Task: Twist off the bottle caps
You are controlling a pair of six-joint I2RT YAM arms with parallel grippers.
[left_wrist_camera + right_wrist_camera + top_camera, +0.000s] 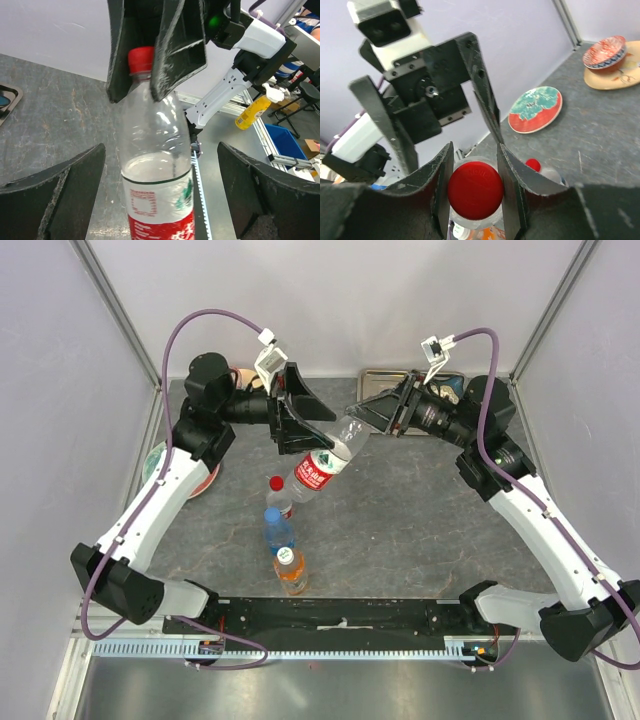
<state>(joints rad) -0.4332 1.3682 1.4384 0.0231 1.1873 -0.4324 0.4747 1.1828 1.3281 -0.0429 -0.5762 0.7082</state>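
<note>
A clear bottle with a red label point(322, 466) hangs tilted above the table. My right gripper point(362, 418) is shut on its red cap point(475, 190), one finger point(441, 187) pressed on each side; the left wrist view shows this cap point(141, 59) too. My left gripper point(160, 197) is open, its fingers point(50, 200) standing wide apart on either side of the bottle's body point(157, 165) without touching it. Three more bottles stand in a row at front centre: a red-capped one point(281, 496), a blue one point(277, 530) and an orange one with a white cap point(291, 572).
A green and red plate point(205, 478) lies at the left, partly under the left arm; the right wrist view point(536, 109) also shows it. A metal tray point(385, 375) sits at the back. A red bowl point(605, 52) rests on a tan plate point(615, 77).
</note>
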